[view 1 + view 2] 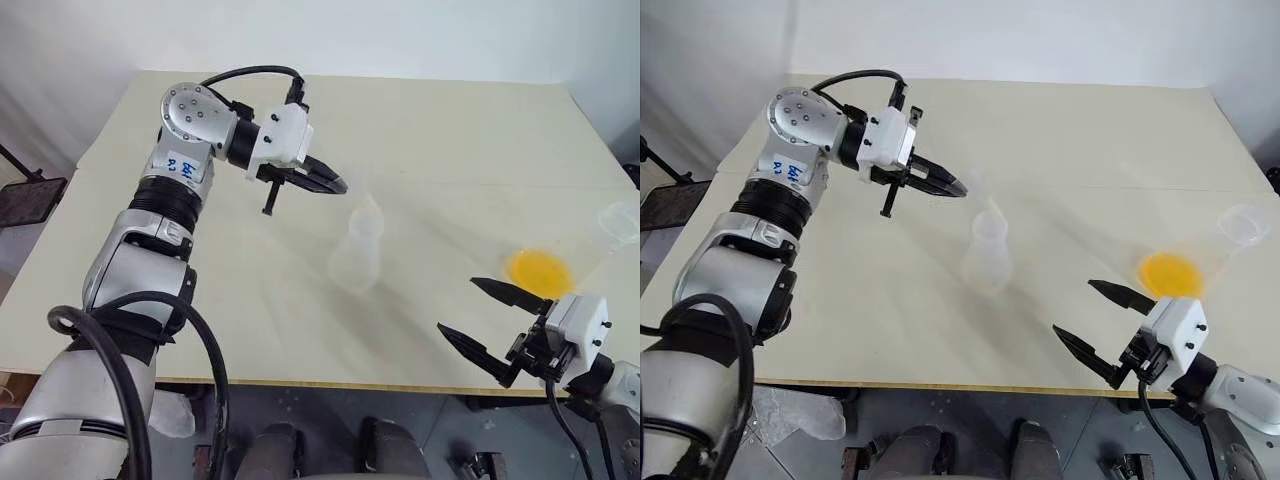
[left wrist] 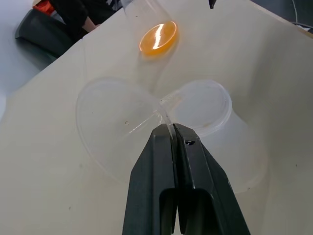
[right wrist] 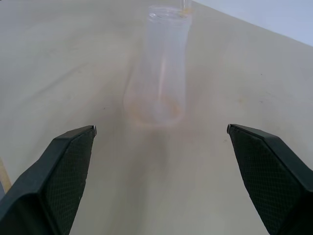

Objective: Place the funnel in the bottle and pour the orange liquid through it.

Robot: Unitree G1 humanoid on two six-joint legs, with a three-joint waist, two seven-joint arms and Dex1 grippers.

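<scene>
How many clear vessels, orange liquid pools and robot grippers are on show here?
Clear colourless vessels (conical flask, small funnel, straight-sided cup): 3
Orange liquid pool: 1
Black-fingered grippers (left gripper, right gripper): 2
Total: 6

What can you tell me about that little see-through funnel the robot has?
The funnel is small, clear and colourless, probably thin plastic, with a wide round mouth narrowing toward a short spout. The left gripper is shut on its rim, holding it tilted just above the bottle's open neck; whether they touch I cannot tell. In the head views it is a faint glassy shape beside the black fingertips. It looks empty but wet.
</scene>
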